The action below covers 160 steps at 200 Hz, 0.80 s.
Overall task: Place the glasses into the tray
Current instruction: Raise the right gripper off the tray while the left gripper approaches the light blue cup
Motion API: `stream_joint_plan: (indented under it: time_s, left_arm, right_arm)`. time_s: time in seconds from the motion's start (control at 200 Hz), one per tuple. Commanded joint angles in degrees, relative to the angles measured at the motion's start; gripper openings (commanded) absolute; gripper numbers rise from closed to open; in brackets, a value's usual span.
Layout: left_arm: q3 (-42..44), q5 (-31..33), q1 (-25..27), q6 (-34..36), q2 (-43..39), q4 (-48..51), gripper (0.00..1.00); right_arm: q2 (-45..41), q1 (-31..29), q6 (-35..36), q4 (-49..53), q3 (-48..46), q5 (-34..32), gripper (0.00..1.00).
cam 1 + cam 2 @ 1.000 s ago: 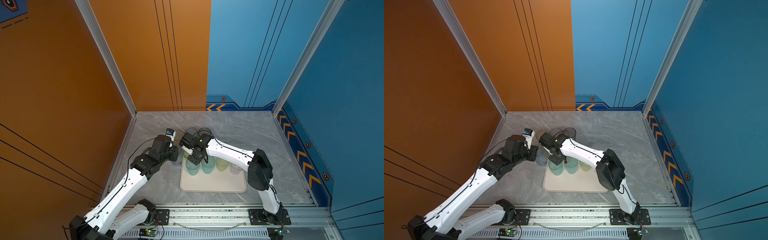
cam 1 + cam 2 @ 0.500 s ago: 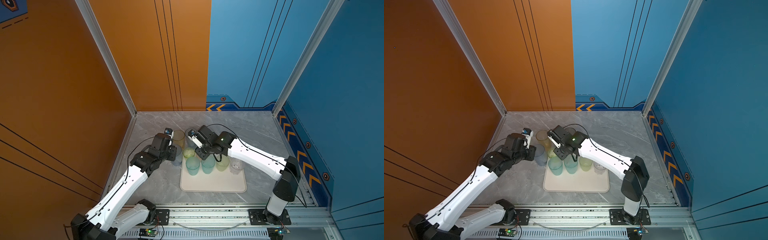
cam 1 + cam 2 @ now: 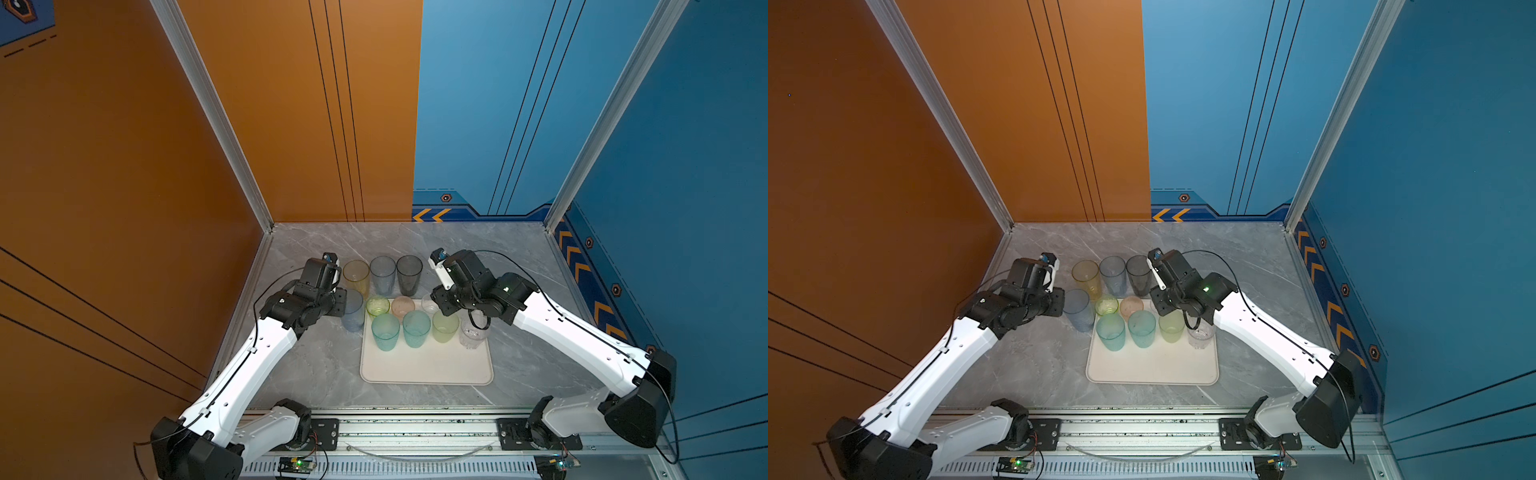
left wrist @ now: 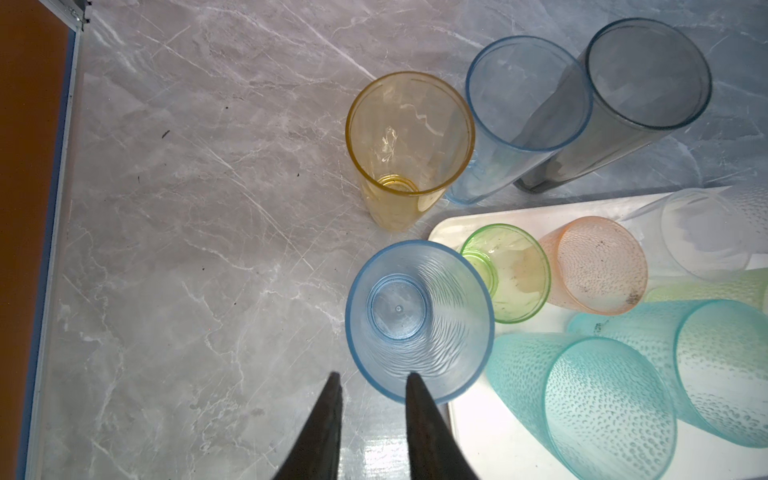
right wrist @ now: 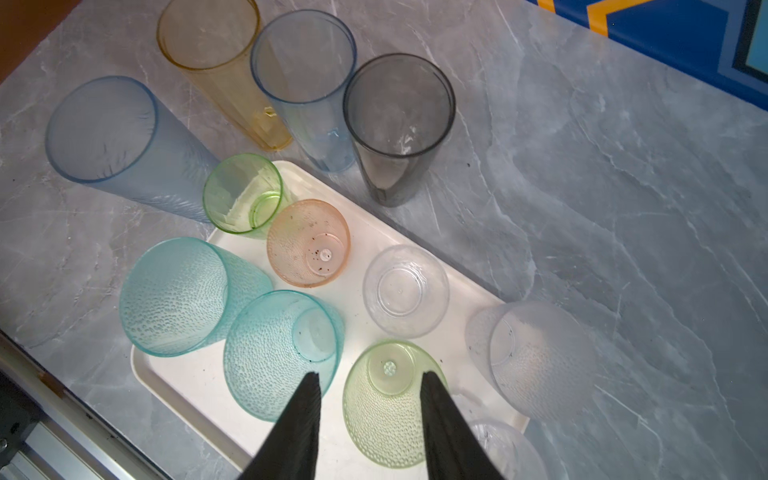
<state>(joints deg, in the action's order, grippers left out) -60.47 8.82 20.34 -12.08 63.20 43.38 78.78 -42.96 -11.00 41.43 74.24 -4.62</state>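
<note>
Marble tbl (image 3: 519, 270), tray (image 3: 424, 370), 3 tall glasses (image 3: 382, 274)

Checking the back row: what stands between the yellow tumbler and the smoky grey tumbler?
A tall blue tumbler, upright, just beyond the tray's far rim; both top views show it.

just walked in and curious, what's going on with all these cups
Glasses are being loaded onto a white tray; several already stand on it. The robot's left gripper hovers near the rim of a ribbed blue glass on the table beside the tray. The right gripper hangs open over the tray, empty.
</note>
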Motion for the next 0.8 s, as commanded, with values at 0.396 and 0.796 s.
stream_joint_plan:
  time_s: [0.396, 0.796]
  left_arm:
    - [-2.4, -2.6, -2.0, -0.4, 3.4, 2.2, 0.28]
    - [-4.5, -5.6, -3.1, 0.5, 7.9, 2.2, 0.25]
  right_arm:
    - [-3.7, 5.0, -2.7, -2.3, -4.9, 1.5, 0.4]
    - [-3.4, 6.0, -2.7, -2.5, -4.9, 2.0, 0.4]
